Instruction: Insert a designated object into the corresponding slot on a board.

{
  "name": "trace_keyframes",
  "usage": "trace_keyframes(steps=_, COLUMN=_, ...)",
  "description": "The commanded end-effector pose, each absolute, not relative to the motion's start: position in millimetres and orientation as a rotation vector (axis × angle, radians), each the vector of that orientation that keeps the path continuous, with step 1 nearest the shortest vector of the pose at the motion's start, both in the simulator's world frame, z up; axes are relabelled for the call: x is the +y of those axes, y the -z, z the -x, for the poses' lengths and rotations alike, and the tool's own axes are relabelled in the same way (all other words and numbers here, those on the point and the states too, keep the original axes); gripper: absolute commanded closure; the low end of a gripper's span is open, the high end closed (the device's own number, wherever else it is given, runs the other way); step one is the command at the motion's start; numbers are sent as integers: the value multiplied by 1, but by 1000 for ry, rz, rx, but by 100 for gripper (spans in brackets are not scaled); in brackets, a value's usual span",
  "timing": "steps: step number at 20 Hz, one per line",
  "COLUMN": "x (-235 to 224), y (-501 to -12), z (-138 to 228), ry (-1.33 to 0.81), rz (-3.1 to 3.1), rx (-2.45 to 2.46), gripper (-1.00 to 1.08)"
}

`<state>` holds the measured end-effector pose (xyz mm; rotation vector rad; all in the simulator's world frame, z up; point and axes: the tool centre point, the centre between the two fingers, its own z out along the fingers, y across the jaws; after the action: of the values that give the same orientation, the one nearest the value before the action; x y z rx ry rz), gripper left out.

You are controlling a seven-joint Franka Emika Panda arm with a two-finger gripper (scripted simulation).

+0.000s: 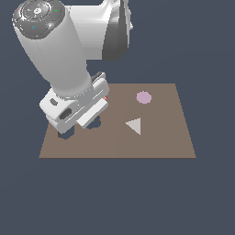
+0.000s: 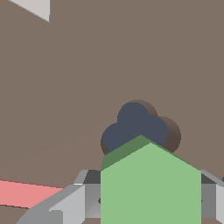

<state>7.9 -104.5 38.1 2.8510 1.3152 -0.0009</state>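
In the wrist view my gripper [image 2: 151, 199] is shut on the green hexagonal block [image 2: 151, 179], which sits between the grey fingers [image 2: 72, 203] above the brown board [image 2: 109, 57]. The dark clover-like cut-out [image 2: 135, 127] lies just beyond the block. In the exterior view my hand [image 1: 75, 108] hovers over the board's [image 1: 160, 137] left part and hides the block and the fingertips. Two dark cut-outs [image 1: 94, 123] [image 1: 65, 134] peek out from under the hand. I cannot tell which of them is the hexagonal slot.
A grey triangle [image 1: 134, 125] lies near the board's middle and also shows in the wrist view [image 2: 33, 8]. A pale purple disc [image 1: 143, 97] lies toward the back right. A red strip [image 2: 26, 192] shows beside my fingers.
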Motion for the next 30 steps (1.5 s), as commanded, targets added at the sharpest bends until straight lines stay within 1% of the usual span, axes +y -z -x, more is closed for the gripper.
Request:
trace_keyframes(steps=1, x=-119, y=-39, z=-15, ry=0, rz=-2804, rx=1412, gripper=108)
trace_keyframes(steps=7, x=-146, y=-40, z=-31, ry=1, rz=-2705, rx=1593, gripper=108)
trace_keyframes(steps=14, x=-166, y=-40, z=-48, ry=1, rz=-2614, rx=1737, gripper=108)
trace_keyframes(steps=22, x=-175, y=-40, z=-60, ry=1, rz=-2559, rx=1819, gripper=108)
trace_keyframes(steps=30, x=-176, y=-37, z=-61, ry=2, rz=-2554, rx=1826, gripper=108)
